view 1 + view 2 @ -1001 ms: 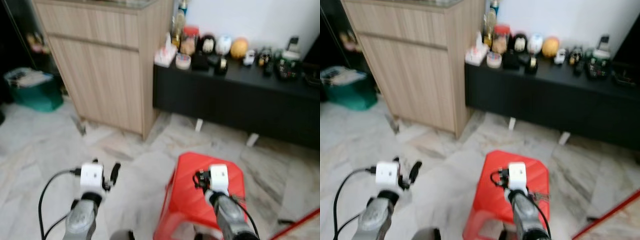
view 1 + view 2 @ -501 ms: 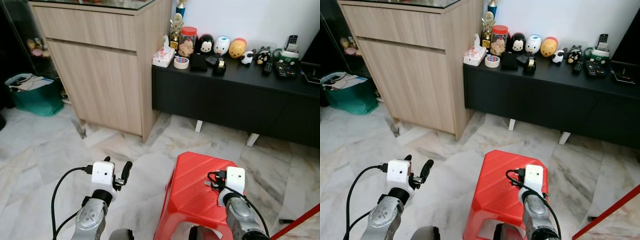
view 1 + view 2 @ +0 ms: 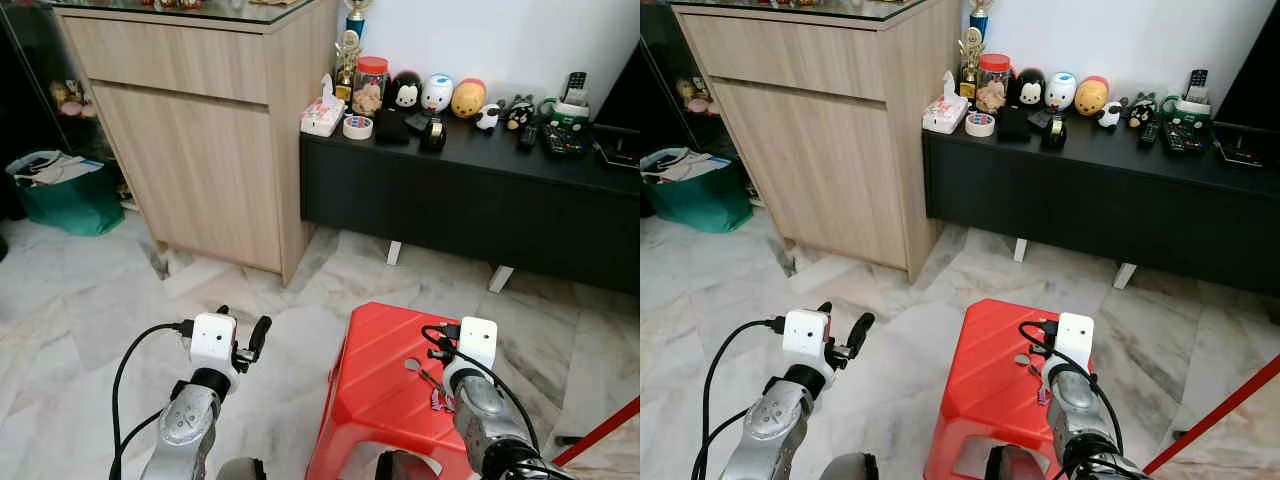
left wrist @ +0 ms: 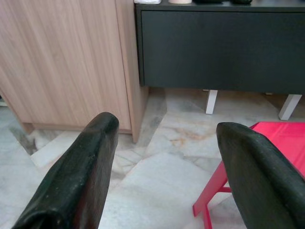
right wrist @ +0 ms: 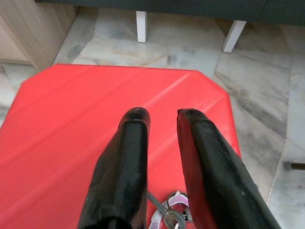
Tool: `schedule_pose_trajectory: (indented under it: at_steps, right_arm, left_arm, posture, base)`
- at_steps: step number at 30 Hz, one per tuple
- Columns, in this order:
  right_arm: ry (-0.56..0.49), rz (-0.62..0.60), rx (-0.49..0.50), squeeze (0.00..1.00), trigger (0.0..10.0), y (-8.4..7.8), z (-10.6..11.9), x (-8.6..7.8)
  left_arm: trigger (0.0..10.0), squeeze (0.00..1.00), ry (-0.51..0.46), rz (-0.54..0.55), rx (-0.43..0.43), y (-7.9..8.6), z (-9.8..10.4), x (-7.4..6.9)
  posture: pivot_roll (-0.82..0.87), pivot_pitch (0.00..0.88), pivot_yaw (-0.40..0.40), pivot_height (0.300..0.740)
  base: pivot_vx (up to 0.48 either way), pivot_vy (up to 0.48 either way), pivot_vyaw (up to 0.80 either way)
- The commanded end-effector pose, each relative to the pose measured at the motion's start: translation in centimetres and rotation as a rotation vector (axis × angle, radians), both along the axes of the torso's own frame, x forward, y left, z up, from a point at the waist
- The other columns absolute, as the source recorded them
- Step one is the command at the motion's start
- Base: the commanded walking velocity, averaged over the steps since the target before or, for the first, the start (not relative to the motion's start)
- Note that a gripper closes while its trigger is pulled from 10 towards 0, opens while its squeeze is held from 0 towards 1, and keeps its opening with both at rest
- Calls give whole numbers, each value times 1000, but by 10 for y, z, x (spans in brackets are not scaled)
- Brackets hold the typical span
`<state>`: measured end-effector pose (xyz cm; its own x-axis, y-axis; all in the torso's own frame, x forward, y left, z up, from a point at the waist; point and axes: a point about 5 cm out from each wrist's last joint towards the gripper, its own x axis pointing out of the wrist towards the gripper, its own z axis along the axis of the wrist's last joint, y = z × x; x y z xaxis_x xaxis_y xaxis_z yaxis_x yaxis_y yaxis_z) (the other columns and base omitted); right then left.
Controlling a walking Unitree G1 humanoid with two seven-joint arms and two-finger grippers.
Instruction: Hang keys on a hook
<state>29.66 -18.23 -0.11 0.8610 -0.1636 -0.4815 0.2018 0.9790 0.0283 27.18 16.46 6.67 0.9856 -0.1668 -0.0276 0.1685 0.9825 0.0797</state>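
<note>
1 bunch of keys lies on 1 red stool under the narrowly parted right tool; left tool gapes.

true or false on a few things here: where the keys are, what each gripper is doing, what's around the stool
1. The keys lie on the red stool. True.
2. The right gripper is clamped on the keys. False: its fingers stand slightly apart above the stool, and the keys lie beneath them, not gripped.
3. The left gripper is open over the marble floor. True.
4. The keys hang on a hook. False: they rest on the stool.
5. A roll of tape sits on the black cabinet. True.
6. The stool stands on a carpet. False: it stands on the marble floor.
</note>
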Motion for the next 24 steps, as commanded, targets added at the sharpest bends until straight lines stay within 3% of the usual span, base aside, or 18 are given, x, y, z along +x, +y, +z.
schedule_pose_trajectory:
  at_steps: [1,12,16,24]
  right_arm:
    - [-11,-13,0,0,10000,-2,1,0]
    - [12,5,-23,0,10000,4,1,2]
    - [37,-59,14,0,10000,1,1,3]
    - [109,-87,53,0,10000,2,-3,2]
  left_arm:
    - [10000,0,3,-17,5,-2,-1,0]
    - [10000,0,13,-10,10,2,-5,-8]
    - [10000,0,16,-22,12,0,-4,-9]
    - [10000,0,-5,-38,8,-6,3,-1]
  posture:
    - [69,0,-58,587]
    - [77,0,-59,587]
    - [78,0,-55,587]
    - [80,0,-58,587]
  base:
    - [0,0,0]
    - [0,0,0]
    - [0,0,0]
    - [0,0,0]
